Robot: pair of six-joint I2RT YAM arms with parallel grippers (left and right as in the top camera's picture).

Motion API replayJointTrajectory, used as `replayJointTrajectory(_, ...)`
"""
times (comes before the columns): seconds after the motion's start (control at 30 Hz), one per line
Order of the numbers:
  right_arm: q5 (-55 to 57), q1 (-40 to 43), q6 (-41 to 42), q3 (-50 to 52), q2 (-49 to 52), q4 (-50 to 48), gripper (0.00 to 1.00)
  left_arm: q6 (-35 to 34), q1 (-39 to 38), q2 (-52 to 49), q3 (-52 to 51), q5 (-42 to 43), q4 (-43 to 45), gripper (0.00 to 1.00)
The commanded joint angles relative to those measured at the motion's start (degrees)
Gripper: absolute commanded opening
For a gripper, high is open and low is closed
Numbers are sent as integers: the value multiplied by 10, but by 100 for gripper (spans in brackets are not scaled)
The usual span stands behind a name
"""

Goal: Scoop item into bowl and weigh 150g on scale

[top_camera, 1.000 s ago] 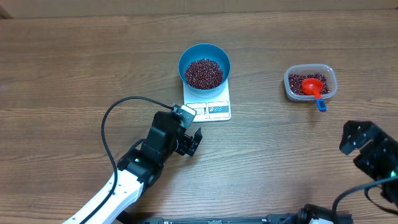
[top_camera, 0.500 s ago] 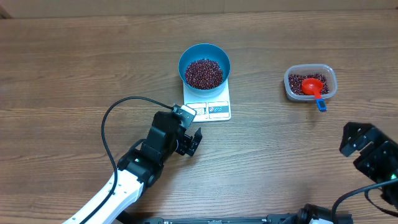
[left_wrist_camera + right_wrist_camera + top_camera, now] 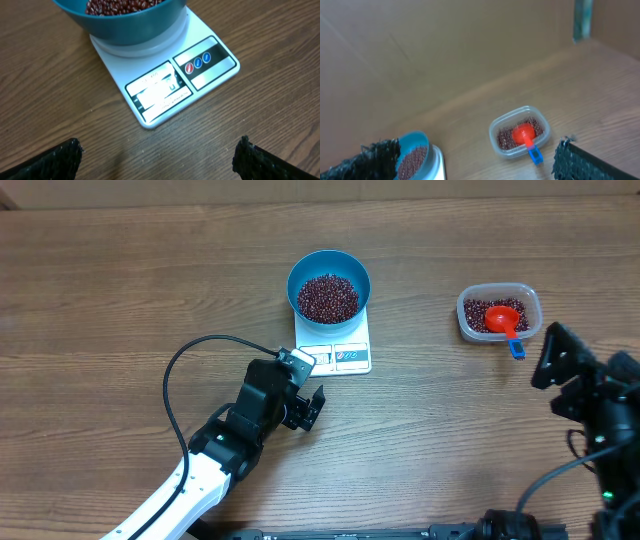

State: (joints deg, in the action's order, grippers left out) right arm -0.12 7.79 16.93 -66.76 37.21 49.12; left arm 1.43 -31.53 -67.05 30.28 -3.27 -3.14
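Though spread wide, grips nothing at left gripper [image 3: 157, 159], just short of white kitchen scale [image 3: 340, 357]. Looks near done: blue bowl [image 3: 296, 275] on scale, well filled with beans [image 3: 328, 298]; display [image 3: 159, 91] unreadable, so weight unconfirmed. Leaves red scoop [image 3: 503, 317] in clear container [image 3: 534, 298] among more beans. Gapes wide and empty at right gripper [image 3: 476, 161].

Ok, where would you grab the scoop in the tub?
By its blue handle tip. The scoop lies with its red cup down in the beans, while the handle sticks out over the tub's near rim, clear of the beans. Probably best to come from above on the near side, closing across the handle's width.
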Motion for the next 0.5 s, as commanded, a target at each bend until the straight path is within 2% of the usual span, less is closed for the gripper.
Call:
replayJointTrajectory(0.0,22,-17,-12,115,-53,-85,100,-8,-3,-5,-3,-1,2,100)
replayJointTrajectory(0.27,24,-64,-9,399,-183,-370,100,-8,-3,-5,-3,-1,2,99)
replayJointTrajectory(0.47,24,-75,-3,546,-260,-487,100,-8,-3,-5,-3,-1,2,100)
